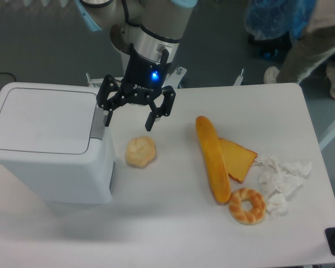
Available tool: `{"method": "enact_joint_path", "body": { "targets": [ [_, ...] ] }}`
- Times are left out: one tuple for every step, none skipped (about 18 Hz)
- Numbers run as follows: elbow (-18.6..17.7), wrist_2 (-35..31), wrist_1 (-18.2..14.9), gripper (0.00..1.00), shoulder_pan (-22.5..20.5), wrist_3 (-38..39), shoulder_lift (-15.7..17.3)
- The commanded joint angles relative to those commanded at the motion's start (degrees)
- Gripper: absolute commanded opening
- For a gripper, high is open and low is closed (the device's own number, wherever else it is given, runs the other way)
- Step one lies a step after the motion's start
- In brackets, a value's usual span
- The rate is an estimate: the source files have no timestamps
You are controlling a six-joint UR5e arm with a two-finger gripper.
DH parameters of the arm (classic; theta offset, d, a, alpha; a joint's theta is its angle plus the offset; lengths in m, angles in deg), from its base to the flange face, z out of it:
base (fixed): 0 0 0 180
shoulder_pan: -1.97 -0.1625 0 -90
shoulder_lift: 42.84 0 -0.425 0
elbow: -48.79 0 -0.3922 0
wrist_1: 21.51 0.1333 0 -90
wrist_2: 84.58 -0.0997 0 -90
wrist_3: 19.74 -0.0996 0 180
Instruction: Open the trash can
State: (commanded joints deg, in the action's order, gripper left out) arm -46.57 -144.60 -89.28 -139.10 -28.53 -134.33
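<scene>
- Leftward on the counter (pixel 173 223): trash can (pixel 50 139), lid flat and shut; contents not visible.
- Pincer (pixel 128 118) hangs with fingers spread apart, gripping nothing; one fingertip just beside the can's grey button strip (pixel 98 123), contact unclear.
- Bread roll (pixel 140 151) sits below the pincer, near the can's right wall.
- Baguette (pixel 213 158), toast slice (pixel 238 158), bagel (pixel 247 205), crumpled tissue (pixel 280 180) cluster right.
</scene>
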Motion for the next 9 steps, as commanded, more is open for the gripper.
{"method": "enact_joint_path", "body": {
  "targets": [
    [-0.17, -0.09, 0.00, 1.00, -0.09, 0.00, 0.00],
    [-0.35, 0.00, 0.00, 1.00, 0.00, 0.00, 0.00],
    [-0.35, -0.09, -0.09, 1.00, 0.00, 0.00, 0.00],
    [-0.44, -0.09, -0.09, 1.00, 0.00, 0.00, 0.00],
    [-0.53, 0.00, -0.09, 1.00, 0.00, -0.09, 0.00],
    [-0.88, 0.00, -0.09, 1.00, 0.00, -0.09, 0.00],
    [-1.23, 0.09, 0.00, 1.00, 0.00, -0.09, 0.00],
    [-1.41, 0.09, 0.00, 1.00, 0.09, -0.09, 0.00],
    [-1.41, 0.09, 0.00, 1.00, 0.09, -0.09, 0.00]
  ]
}}
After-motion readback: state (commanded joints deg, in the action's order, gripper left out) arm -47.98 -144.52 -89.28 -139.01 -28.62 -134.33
